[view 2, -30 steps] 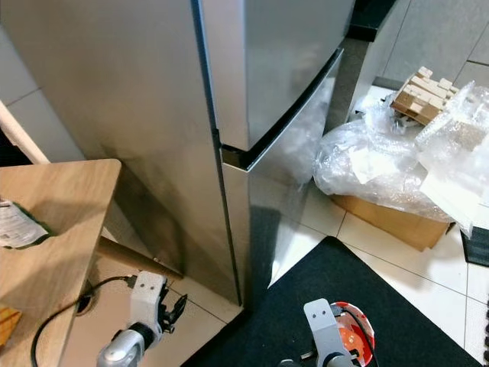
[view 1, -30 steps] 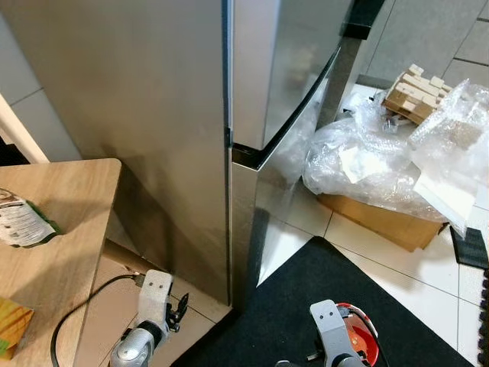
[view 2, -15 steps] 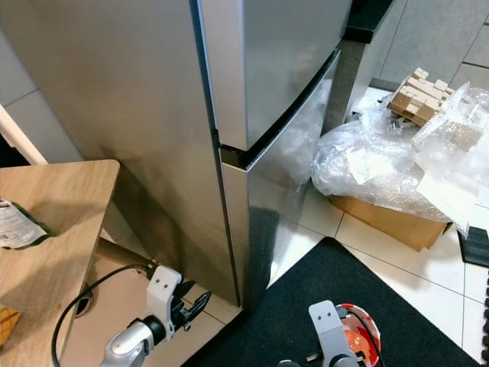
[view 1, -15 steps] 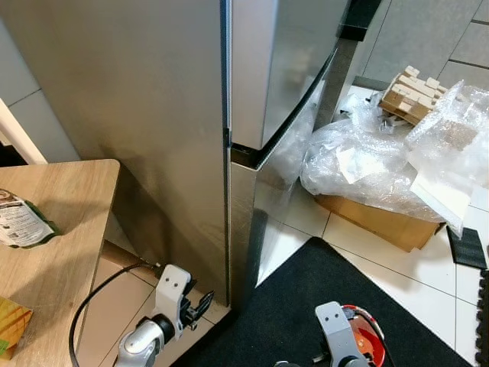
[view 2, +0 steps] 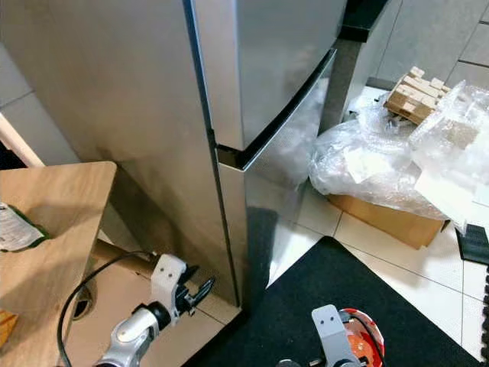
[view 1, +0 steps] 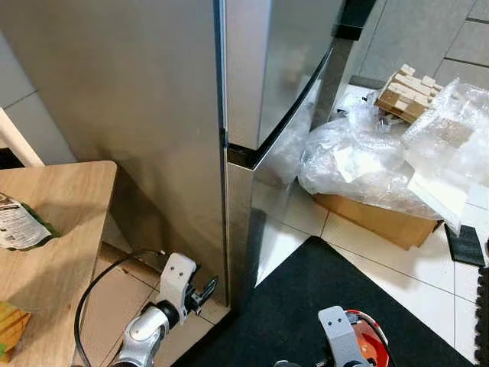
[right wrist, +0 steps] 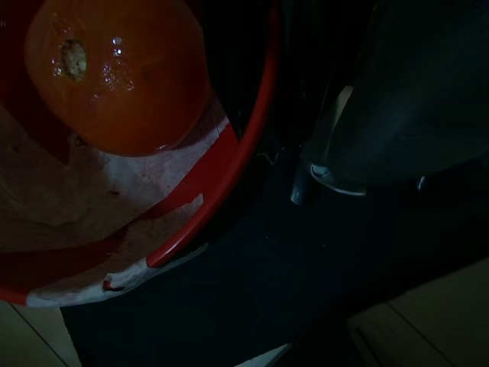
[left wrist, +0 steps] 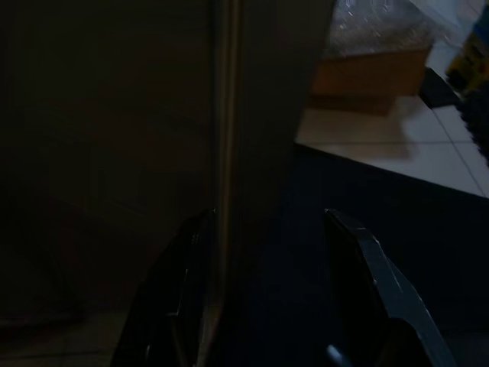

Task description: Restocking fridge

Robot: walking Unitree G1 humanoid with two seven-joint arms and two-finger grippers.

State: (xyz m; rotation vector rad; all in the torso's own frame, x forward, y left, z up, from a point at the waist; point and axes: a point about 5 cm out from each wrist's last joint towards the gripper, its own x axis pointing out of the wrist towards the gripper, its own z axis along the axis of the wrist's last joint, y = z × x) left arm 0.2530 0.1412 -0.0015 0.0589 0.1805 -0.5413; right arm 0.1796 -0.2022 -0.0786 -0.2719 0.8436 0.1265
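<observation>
The stainless steel fridge (view 1: 153, 115) stands closed, seen from its corner, with the lower door (view 1: 267, 191) under the upper one. My left gripper (view 1: 206, 289) is low down at the fridge's front corner edge. It is open, and in the left wrist view (left wrist: 267, 222) that edge runs between its spread fingers. My right gripper (view 1: 344, 345) hangs at the bottom over the black mat, shut on a red bowl (view 1: 365, 336). In the right wrist view the bowl's rim (right wrist: 229, 176) holds an orange fruit (right wrist: 114, 76) on white paper.
A wooden table (view 1: 53, 229) at the left carries a green-edged packet (view 1: 19, 225). A black cable (view 1: 107, 275) loops beside my left arm. A black mat (view 1: 306, 306) covers the floor ahead. A cardboard box (view 1: 374, 218) under plastic wrap (view 1: 382, 160) and wooden blocks (view 1: 405, 92) crowd the right.
My left gripper has risen and moved right, from the floor by the table to the fridge's lower corner edge. The right gripper with the bowl stays put.
</observation>
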